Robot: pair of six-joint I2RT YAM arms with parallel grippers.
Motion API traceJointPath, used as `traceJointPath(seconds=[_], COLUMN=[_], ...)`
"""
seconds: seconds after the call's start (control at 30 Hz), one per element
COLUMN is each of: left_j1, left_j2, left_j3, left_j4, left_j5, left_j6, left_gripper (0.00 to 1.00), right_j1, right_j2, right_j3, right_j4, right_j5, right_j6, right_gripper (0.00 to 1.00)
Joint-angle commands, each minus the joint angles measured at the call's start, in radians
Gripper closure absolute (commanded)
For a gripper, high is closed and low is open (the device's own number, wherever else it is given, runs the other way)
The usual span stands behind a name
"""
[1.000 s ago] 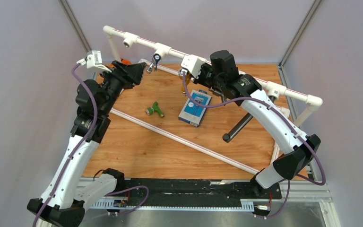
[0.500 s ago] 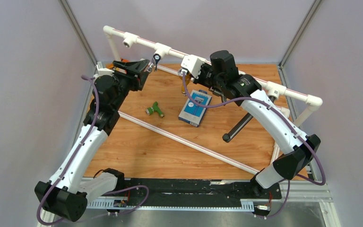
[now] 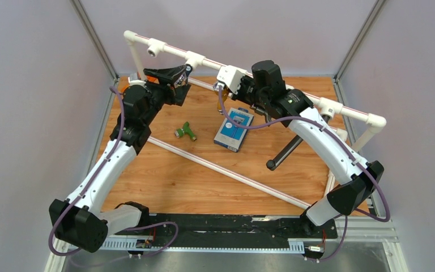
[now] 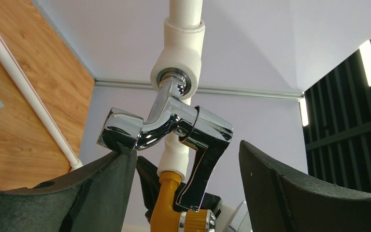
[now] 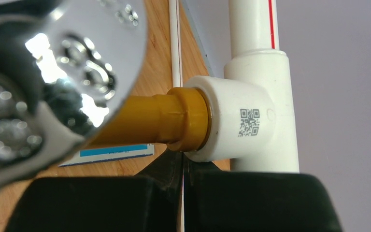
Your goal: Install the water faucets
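The chrome faucet (image 4: 166, 125) sits in a white tee socket (image 4: 178, 58) of the pipe frame; it also shows in the top view (image 3: 187, 71). My left gripper (image 4: 182, 150) is open and straddles it, with the left finger (image 4: 101, 188) touching the spout and the right finger (image 4: 290, 188) clear of the handle. The green faucet (image 3: 186, 131) lies on the wooden table. My right gripper (image 5: 182, 179) is shut and empty, just under a yellow faucet stem (image 5: 149, 121) seated in another tee (image 5: 241, 121).
A flat blue-and-white box (image 3: 234, 129) lies mid-table. A white pipe (image 3: 226, 173) of the frame's base runs diagonally across the wood. The white pipe frame (image 3: 340, 107) spans the back. A black rod (image 3: 286, 152) slants by the right arm. Grey walls close both sides.
My left arm has shifted a little right and down to the chrome faucet, and its open jaws now straddle it. The right arm has not moved.
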Motion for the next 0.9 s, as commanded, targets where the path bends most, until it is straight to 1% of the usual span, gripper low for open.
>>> traceJointPath(seconds=[0.0, 0.07, 0.1, 0.23, 0.37, 0.43, 0.5, 0.6, 0.63, 0.67, 0.7, 0.8, 0.83, 0.87], left_j1=[0.007, 0.007, 0.007, 0.007, 0.007, 0.007, 0.007, 0.007, 0.007, 0.007, 0.007, 0.007, 0.007, 0.007], left_j2=[0.016, 0.019, 0.025, 0.057, 0.083, 0.090, 0.097, 0.105, 0.106, 0.103, 0.103, 0.097, 0.094, 0.090], left_j3=[0.027, 0.019, 0.016, 0.022, 0.028, 0.028, 0.036, 0.041, 0.039, 0.041, 0.044, 0.055, 0.062, 0.070], left_j4=[0.040, 0.054, 0.062, 0.092, 0.117, 0.122, 0.123, 0.120, 0.121, 0.122, 0.117, 0.073, 0.059, 0.040], left_j5=[-0.071, -0.071, -0.098, -0.099, -0.111, -0.126, -0.126, -0.113, -0.106, -0.103, -0.102, -0.106, -0.112, -0.116], left_j6=[-0.044, -0.057, -0.062, -0.079, -0.100, -0.094, -0.071, -0.048, -0.025, -0.012, 0.028, 0.125, 0.193, 0.221], left_gripper=[0.16, 0.16, 0.17, 0.19, 0.23, 0.29, 0.41, 0.51, 0.56, 0.58, 0.65, 0.69, 0.72, 0.73], right_j1=[0.028, 0.028, 0.028, 0.028, 0.028, 0.028, 0.028, 0.028, 0.028, 0.028, 0.028, 0.028, 0.028, 0.028], right_j2=[0.039, 0.038, 0.038, 0.036, 0.038, 0.036, 0.036, 0.035, 0.038, 0.038, 0.038, 0.039, 0.041, 0.041], right_j3=[-0.047, -0.046, -0.046, -0.047, -0.047, -0.049, -0.052, -0.052, -0.052, -0.052, -0.052, -0.050, -0.052, -0.050], right_j4=[-0.128, -0.128, -0.128, -0.128, -0.126, -0.126, -0.126, -0.126, -0.126, -0.126, -0.128, -0.126, -0.126, -0.128], right_j5=[-0.051, -0.051, -0.051, -0.048, -0.048, -0.047, -0.047, -0.045, -0.045, -0.045, -0.047, -0.044, -0.044, -0.044], right_j6=[0.011, 0.011, 0.011, 0.011, 0.011, 0.011, 0.011, 0.011, 0.011, 0.011, 0.011, 0.011, 0.011, 0.011], right_gripper=[0.99, 0.99, 0.99, 1.00, 1.00, 0.99, 0.99, 1.00, 0.99, 0.99, 1.00, 0.99, 0.99, 1.00])
